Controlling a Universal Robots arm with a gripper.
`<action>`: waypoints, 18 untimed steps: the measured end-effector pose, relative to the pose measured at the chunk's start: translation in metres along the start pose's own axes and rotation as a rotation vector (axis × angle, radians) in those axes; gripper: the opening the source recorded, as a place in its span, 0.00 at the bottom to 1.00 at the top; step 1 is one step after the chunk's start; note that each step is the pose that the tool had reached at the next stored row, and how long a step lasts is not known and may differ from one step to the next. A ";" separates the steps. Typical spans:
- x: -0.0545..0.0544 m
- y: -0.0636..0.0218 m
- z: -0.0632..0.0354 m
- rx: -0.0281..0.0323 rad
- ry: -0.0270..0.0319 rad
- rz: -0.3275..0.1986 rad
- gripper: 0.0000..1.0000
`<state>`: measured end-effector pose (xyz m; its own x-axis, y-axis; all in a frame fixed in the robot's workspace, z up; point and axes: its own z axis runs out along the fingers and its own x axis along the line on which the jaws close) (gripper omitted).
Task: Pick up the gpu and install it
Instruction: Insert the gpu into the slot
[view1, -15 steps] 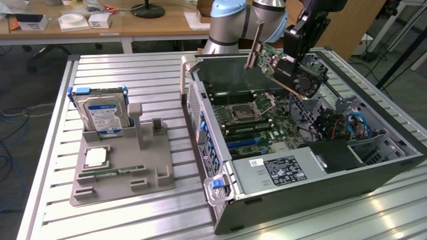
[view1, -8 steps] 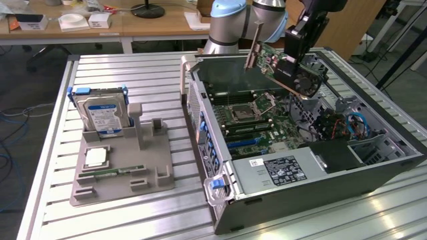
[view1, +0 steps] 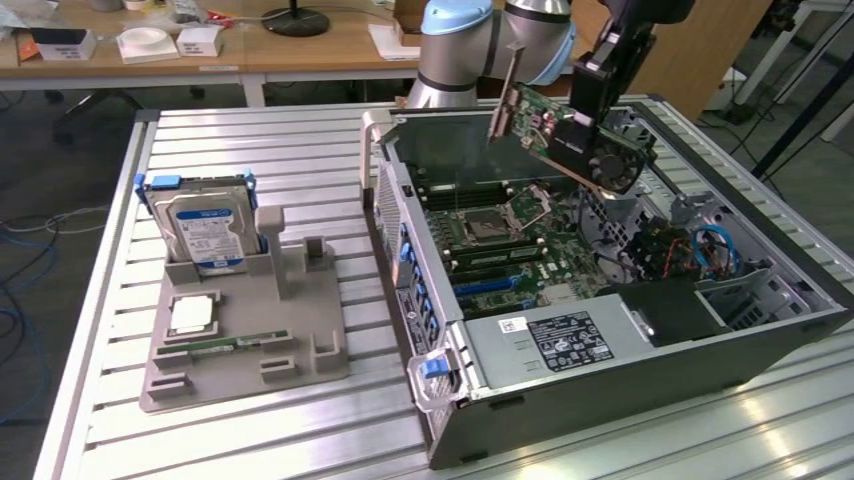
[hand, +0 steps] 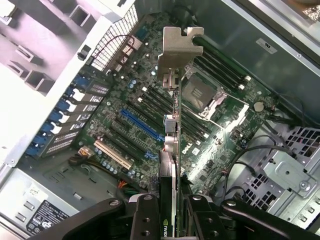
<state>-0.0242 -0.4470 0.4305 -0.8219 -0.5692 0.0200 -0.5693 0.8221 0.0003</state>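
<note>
gpu (view1: 567, 125): in the air over the open case, at about 1 o'clock in the exterior view. It is tilted, clear of the board below it and not seated in any slot.
gpu ends: the silver bracket (view1: 506, 88) is at the card's 10 o'clock end and the black cooler (view1: 611, 152) at its 4 o'clock end, as the exterior view shows them.
gpu, wrist view: the card (hand: 173, 150) shows edge-on, running from between the fingers out to the bracket (hand: 177, 47), with the board beneath.
gripper (view1: 587, 118): clamped on the gpu, narrow. In the wrist view its fingers (hand: 145, 215) press the card from both sides, around the gripper's middle (hand: 170, 212).
case (view1: 641, 385): lies on its side on the table, open side up, filling the 3 o'clock half of the exterior view.
board (view1: 514, 245): flat on the case floor, with the socket (view1: 481, 228) near its middle. A long blue slot (hand: 141, 125) lies just beside the card's line in the wrist view.
power supply (view1: 561, 340): in the case at about 5 o'clock from the socket.
holder (view1: 240, 345): grey, on the table (view1: 240, 140), at 9 o'clock from the case.
hard drive (view1: 200, 228): upright in the holder's 11 o'clock part.
memory stick (view1: 220, 347): flat in the holder, at 6 o'clock from the hard drive.
</note>
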 end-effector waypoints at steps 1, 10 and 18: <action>0.000 0.0000 0.0000 0.0001 0.0000 -0.005 0.26; 0.000 0.0000 0.0000 0.0011 0.0000 -0.055 0.26; 0.000 0.0000 0.0000 0.0020 0.0000 -0.100 0.26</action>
<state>-0.0242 -0.4470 0.4305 -0.7612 -0.6482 0.0200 -0.6483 0.7614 0.0002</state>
